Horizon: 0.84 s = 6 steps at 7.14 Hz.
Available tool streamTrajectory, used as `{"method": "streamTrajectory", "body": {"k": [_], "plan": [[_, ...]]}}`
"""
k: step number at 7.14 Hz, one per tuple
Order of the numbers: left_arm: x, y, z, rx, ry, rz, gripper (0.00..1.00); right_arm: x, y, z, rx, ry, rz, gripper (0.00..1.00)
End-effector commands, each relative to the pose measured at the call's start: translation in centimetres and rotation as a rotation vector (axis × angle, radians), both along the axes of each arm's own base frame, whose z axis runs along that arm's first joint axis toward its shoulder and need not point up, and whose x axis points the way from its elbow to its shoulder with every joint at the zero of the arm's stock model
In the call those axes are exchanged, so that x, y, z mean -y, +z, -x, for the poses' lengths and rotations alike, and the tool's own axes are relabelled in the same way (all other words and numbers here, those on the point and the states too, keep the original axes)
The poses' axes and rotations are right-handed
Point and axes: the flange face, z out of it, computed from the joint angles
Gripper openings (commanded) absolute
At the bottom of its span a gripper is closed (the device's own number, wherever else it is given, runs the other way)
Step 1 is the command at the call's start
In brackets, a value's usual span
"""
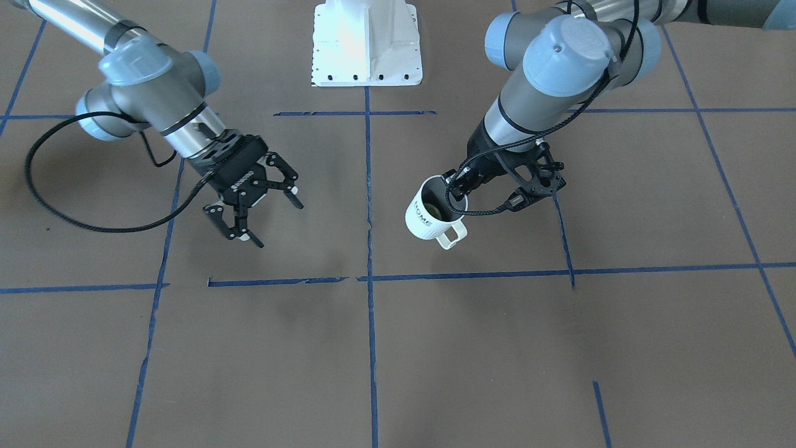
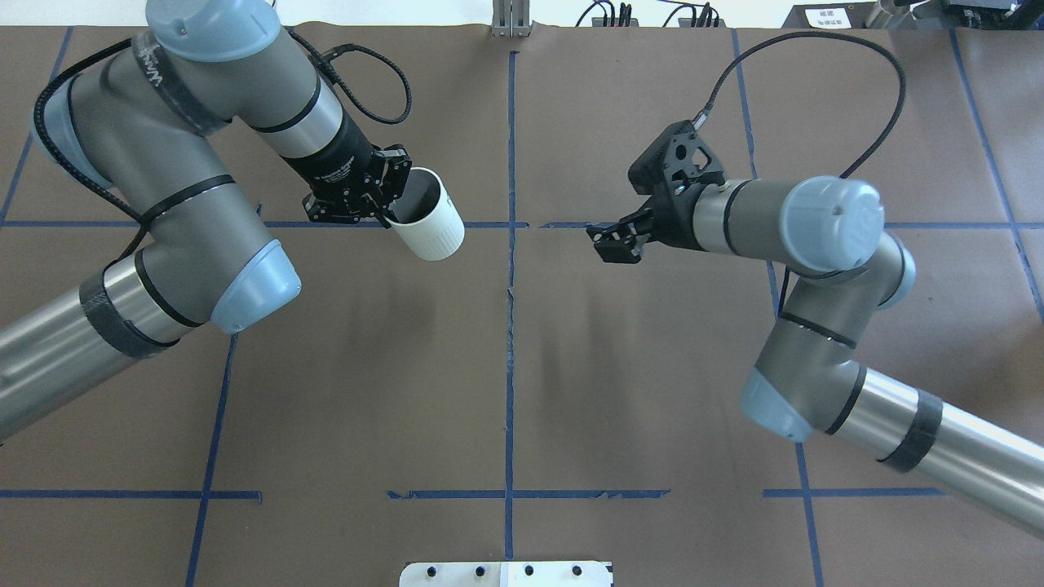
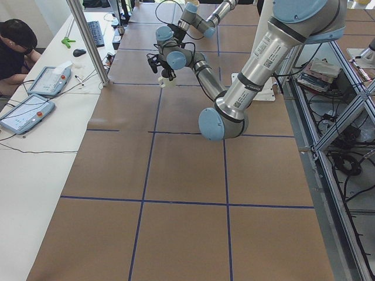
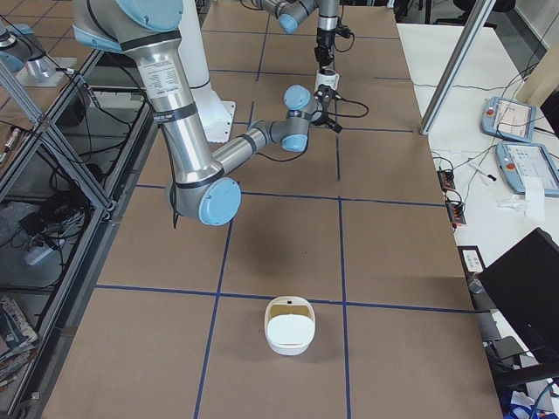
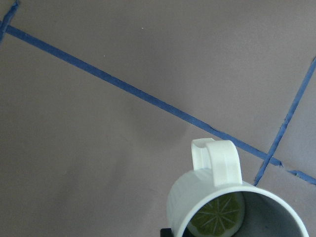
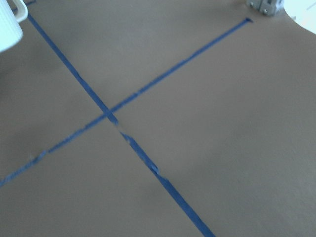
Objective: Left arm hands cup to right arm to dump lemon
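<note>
The cup, a white ribbed mug with black "HOME" lettering, hangs tilted above the table. My left gripper is shut on its rim, one finger inside. The handle points to the front of the table. A lemon slice lies inside the cup and also shows in the front view. In the overhead view the cup is left of the centre line at my left gripper. My right gripper is open and empty, apart from the cup, across the centre line. The cup's edge shows in the right wrist view.
Brown table with blue tape grid lines. A white container sits on the table near the end on my right. The white robot base is at the back. An operator sits at a side desk.
</note>
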Motion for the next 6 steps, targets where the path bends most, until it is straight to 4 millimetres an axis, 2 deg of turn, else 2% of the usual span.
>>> {"method": "streamTrajectory", "body": {"k": [1, 2, 3, 4, 6], "plan": [[0.0, -3.5, -1.3, -0.034, -0.055, 0.081, 0.0, -3.5, -4.4, 4.5, 0.079, 0.083, -0.016, 1.0], [0.0, -5.1, -2.5, -0.043, -0.06, 0.102, 0.0, -4.6, -4.4, 5.5, 0.072, 0.147, -0.031, 1.0], [0.1, -5.6, -2.7, -0.046, -0.062, 0.106, 0.0, -5.8, -4.9, 6.6, 0.075, 0.167, -0.042, 1.0], [0.0, -5.6, -2.8, -0.046, -0.06, 0.106, 0.0, -6.3, -4.9, 6.9, 0.076, 0.158, -0.042, 1.0], [-1.3, -6.0, -4.3, -0.051, -0.03, 0.103, 0.0, -6.5, -5.0, 7.1, 0.077, 0.156, -0.042, 1.0]]}}
